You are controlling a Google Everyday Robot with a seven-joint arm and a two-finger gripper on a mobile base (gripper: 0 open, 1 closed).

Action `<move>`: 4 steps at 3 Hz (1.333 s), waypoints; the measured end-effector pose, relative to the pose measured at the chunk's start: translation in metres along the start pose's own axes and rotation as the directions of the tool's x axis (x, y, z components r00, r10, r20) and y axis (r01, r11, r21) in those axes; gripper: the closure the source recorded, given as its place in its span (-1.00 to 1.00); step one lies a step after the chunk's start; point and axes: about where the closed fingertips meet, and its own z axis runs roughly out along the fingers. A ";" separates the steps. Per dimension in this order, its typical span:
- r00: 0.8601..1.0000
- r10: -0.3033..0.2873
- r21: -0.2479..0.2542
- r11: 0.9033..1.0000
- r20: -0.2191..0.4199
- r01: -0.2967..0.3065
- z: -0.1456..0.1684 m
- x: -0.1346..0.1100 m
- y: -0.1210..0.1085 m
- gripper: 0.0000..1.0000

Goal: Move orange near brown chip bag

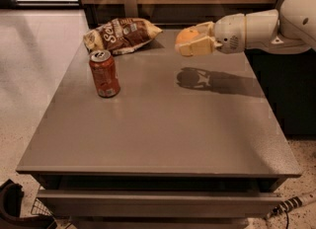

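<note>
The orange [187, 35] sits clamped in the gripper [184, 40], whose cream fingers [196, 49] close on it from the far and near sides, so only its top and the side facing the bag [121, 34] show. Fruit and gripper hang in the air to the right of the bag, well apart from it and a little higher than its crumpled top, with a dark shadow [197, 79] on the table [158, 134] nearer the camera than the bag. The fingers cover the orange's lower half and its far side; no stem dimple can be made out. The arm [261, 25] runs off the right edge, cut off past its white elbow. What shows of the orange is round, smooth and a dull orange-yellow. The bag lies flat, brown and cream with white lettering partly lost in its folds. A red can [104, 73] stands upright in front of the bag, just left of its middle.
</note>
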 end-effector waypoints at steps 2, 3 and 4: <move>0.991 0.127 0.234 0.963 0.035 -0.132 -0.003 0.028 -0.100 1.00; 0.982 0.181 0.325 0.933 -0.053 -0.154 0.009 0.045 -0.128 1.00; 0.972 0.197 0.368 0.919 -0.125 -0.139 0.024 0.055 -0.135 1.00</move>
